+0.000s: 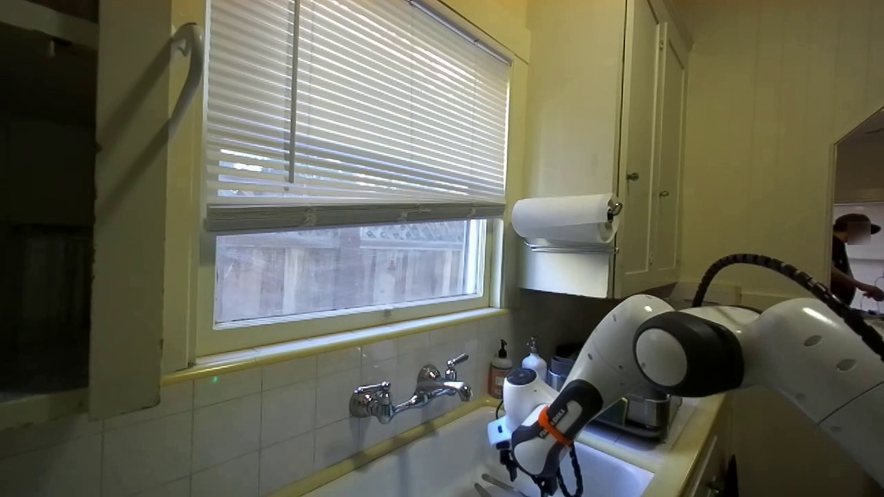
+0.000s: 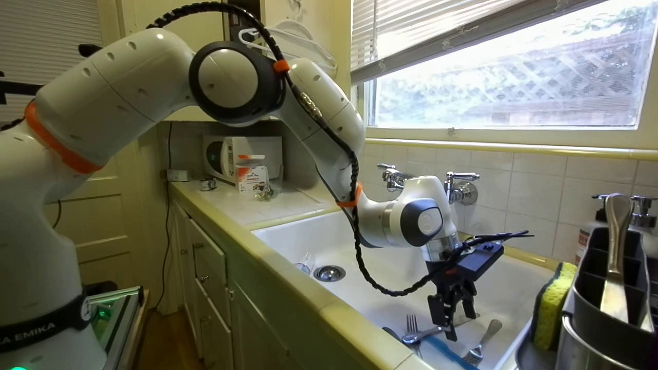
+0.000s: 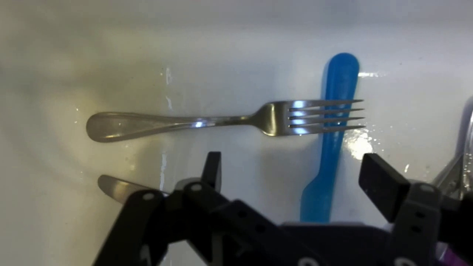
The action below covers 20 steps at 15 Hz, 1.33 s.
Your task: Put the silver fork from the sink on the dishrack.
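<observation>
1. Left to right of centre in the wrist view, one silver fork (image 3: 221, 121) lies in the sink (image 3: 221, 66), tines across one blue utensil (image 3: 331, 151).
2. Lower left: one metal handle (image 3: 116, 188), otherwise hidden behind the gripper (image 3: 295, 175), whose fingers stand spread apart.
3. Right of centre: the gripper covers the blue utensil's lower end.
4. Right edge: cut-off metal pieces (image 3: 468, 159), too partial to count.
5. Low in an exterior view, a second fork (image 2: 413, 329) lies partly covered.
6. Lower right in an exterior view: one dishrack (image 1: 637, 429), partly hidden by the arm (image 1: 611, 345).
</observation>
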Each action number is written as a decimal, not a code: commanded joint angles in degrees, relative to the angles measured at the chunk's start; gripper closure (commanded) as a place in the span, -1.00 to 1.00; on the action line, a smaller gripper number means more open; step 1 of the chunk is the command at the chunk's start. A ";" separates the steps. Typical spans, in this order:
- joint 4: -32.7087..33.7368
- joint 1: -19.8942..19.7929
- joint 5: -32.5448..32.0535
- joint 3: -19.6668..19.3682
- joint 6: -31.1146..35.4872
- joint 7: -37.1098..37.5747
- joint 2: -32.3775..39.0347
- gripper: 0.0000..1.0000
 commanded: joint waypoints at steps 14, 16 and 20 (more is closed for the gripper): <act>-2.28 2.33 1.34 -3.48 6.57 6.99 4.41 -0.41; -1.08 2.09 1.56 -3.14 5.17 6.52 4.52 0.04; 0.56 1.62 2.33 -2.07 3.26 5.24 4.86 0.65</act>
